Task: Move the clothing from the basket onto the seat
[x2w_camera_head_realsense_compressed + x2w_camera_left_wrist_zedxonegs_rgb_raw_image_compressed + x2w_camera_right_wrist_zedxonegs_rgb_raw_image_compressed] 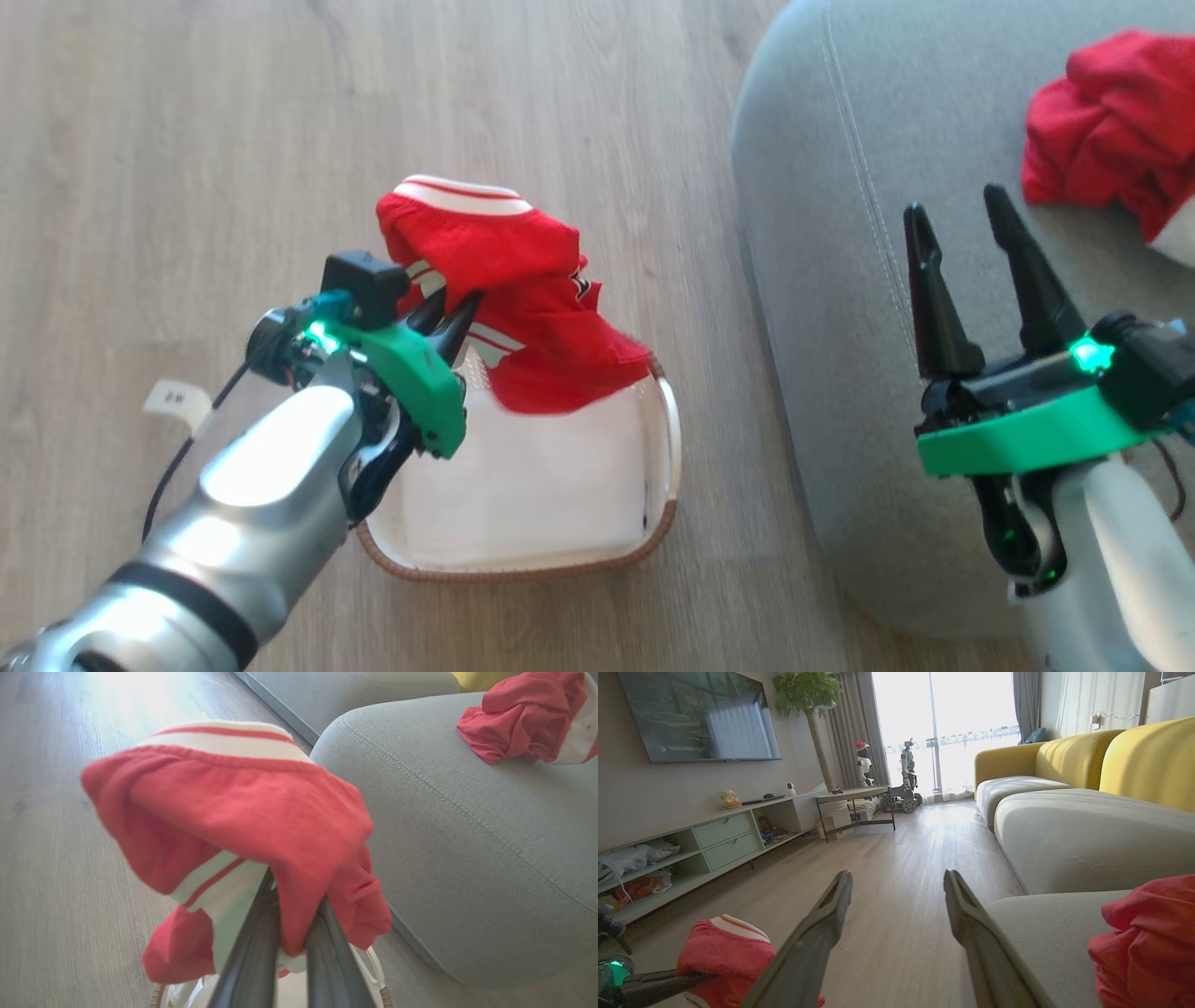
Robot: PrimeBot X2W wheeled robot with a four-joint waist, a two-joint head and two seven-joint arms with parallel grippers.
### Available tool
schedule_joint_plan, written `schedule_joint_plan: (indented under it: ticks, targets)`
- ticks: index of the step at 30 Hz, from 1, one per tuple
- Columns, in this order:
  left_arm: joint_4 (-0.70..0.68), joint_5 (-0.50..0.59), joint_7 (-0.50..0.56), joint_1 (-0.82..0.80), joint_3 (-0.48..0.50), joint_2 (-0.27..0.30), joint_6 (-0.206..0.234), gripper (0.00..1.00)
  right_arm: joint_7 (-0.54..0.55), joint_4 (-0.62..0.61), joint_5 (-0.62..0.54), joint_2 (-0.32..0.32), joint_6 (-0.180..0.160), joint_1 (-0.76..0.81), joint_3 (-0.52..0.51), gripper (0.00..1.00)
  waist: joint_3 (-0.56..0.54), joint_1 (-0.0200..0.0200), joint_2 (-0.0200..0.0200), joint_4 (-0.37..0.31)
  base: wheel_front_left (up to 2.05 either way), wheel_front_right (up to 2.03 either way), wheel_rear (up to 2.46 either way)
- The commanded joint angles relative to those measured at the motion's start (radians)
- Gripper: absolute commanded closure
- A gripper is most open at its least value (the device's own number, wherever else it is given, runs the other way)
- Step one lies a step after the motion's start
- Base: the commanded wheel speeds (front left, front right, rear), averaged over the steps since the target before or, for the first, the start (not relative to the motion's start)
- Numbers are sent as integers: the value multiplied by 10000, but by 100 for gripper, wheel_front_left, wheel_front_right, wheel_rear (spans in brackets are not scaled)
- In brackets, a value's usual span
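Red clothing (523, 299): lettering (583, 284) blurred, unreadable.

Clothing (523, 280): bright red, trim banded white with thin red stripes. Second garment (1111, 121): red with a white panel. Basket (523, 571): cream-white, brown woven-look rim. Seat (822, 280): plain grey, pale stitched seam. Floor (187, 140): light wood grain.
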Motion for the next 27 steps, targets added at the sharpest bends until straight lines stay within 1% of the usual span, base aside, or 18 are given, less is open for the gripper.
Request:
schedule_joint_plan:
  ticks: [1,3,6,13,16,21,24,27]
  targets:
    - [-419,229,-135,-40,535,439,90,100,-50,-233,100,-175,71,109,242,0,-398,1,-1,242,0,0,0]
    - [-1090,646,-136,188,930,587,239,100,-40,-153,168,-198,71,265,295,0,-704,1,-1,314,0,0,0]
    - [-1727,899,-136,428,1282,781,376,100,-35,-88,240,-188,71,397,408,0,-977,1,-1,311,0,0,0]
    - [-3332,1102,-136,1033,1930,1366,640,100,-35,22,398,-138,71,743,919,0,-1472,1,-1,220,0,0,0]
    - [-3958,1125,-101,1138,2025,1639,807,100,-36,89,456,-156,71,892,1108,0,-1591,1,-1,201,0,0,0]
    - [-5039,1223,183,1078,2117,2016,1244,100,-40,152,537,-137,71,1079,1242,0,-1747,1,-1,215,0,0,0]
    - [-5615,1391,500,946,2102,2311,1497,100,-42,204,594,-109,71,1171,1361,0,-1885,1,-1,219,0,0,0]
    - [-6190,1354,757,873,2164,2499,1641,100,-43,243,632,-100,71,1216,1461,0,-1993,1,-1,223,0,0,0]
